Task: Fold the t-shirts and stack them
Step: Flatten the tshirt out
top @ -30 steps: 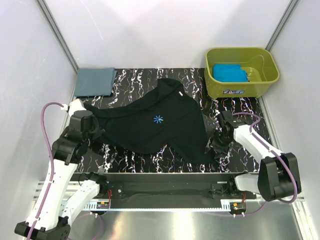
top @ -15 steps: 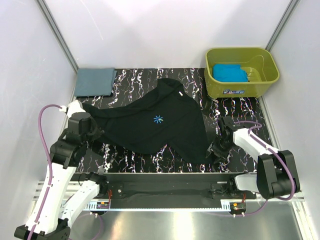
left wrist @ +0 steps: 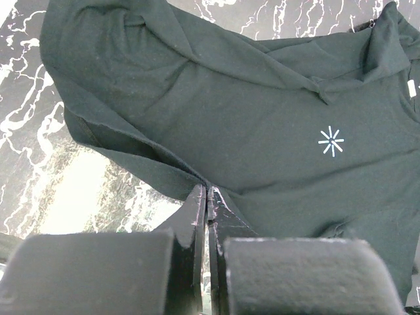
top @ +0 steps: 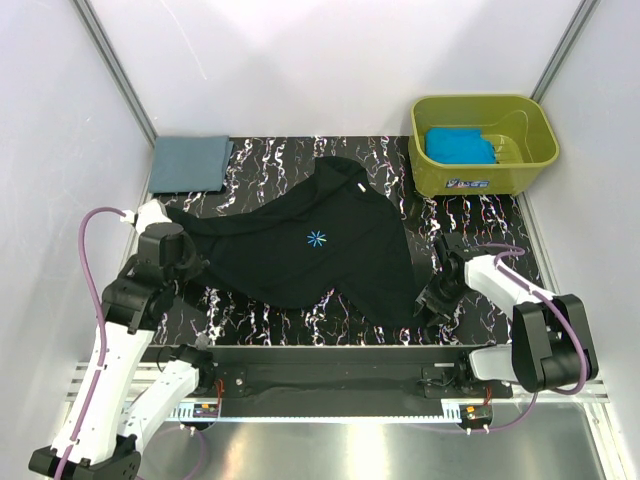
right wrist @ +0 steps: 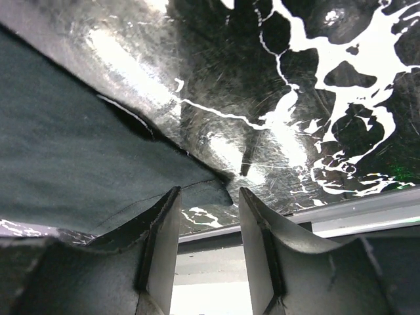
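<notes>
The right claw (right wrist: 207,197) has dropped to the 4 o'clock hem corner of the black t-shirt (top: 310,250), its jaws narrowing but still apart. The left claw (left wrist: 207,193) stays clamped on the shirt's 9 o'clock edge. The shirt lies rumpled mid-worktop (top: 270,160); spreading appears imminent.

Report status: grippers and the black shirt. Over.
Left gripper shut on black t-shirt edge. Right gripper open at its near corner. Nothing in the way.

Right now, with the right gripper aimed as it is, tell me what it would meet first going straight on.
Most likely the corner of the black t-shirt, lying just ahead between the open jaws of the right gripper, with the marbled tabletop right beneath it. Depth is hard to judge.
</notes>
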You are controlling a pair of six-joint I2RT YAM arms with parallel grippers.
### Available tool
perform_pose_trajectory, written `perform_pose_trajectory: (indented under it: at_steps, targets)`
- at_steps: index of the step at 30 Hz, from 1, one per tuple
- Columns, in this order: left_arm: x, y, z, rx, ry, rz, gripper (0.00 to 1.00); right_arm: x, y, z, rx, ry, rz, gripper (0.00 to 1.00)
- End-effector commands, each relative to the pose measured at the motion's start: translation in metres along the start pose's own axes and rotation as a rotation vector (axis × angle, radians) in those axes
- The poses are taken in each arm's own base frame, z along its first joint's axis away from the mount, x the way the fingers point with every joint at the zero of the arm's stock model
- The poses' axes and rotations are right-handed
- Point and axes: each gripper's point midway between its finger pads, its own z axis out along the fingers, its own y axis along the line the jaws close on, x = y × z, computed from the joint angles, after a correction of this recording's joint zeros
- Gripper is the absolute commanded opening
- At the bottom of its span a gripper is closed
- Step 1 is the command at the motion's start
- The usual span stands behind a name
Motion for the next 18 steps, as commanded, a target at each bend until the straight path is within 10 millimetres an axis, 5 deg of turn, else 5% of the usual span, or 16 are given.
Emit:
perform_pose_trajectory:
  at_steps: [1,13,18]
  targets:
    - [-0.004,-0.002,0.001,0.0,-0.012,-0.02,0.0,-0.009,0.001,0.0,0.033,-0.03,0.029,0.47]
    - [-0.008,0.0,0.0,-0.014,-0.026,-0.027,0.0,-0.009,0.014,0.003,0.051,-0.022,0.054,0.42]
    - [-0.009,0.002,-0.002,-0.016,-0.038,-0.025,0.0,-0.01,0.015,0.003,0.041,-0.043,0.06,0.28]
